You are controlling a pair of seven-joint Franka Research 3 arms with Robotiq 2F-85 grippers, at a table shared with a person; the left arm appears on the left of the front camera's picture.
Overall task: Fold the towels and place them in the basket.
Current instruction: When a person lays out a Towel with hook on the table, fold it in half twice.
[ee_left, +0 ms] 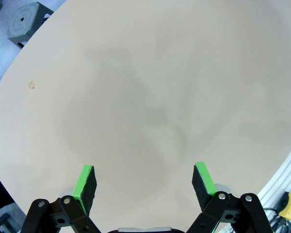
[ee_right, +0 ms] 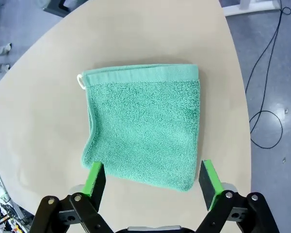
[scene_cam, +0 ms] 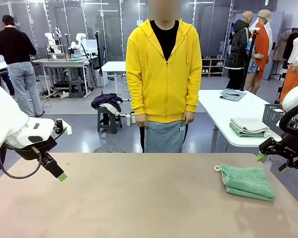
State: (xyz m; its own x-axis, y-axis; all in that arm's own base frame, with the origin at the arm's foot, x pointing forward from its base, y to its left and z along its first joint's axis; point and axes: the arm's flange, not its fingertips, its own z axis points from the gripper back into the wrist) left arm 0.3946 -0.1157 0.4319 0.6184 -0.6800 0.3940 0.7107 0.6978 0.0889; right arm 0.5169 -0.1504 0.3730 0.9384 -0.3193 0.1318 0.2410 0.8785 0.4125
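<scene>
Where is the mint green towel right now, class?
In the front view the folded mint green towel lies on the right side of the table, close to the open right gripper, whose wrist view looks down on it.

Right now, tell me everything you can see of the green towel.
The green towel is mint terry, soft-looking, folded into a rough square with stacked layers showing at its edges. A flat woven band runs along one edge, and a small pale loop sits at a corner of that band. It lies flat on the beige table, toward the robot's right side. Only the table touches it; the open right tool hangs above its edge, apart.
</scene>
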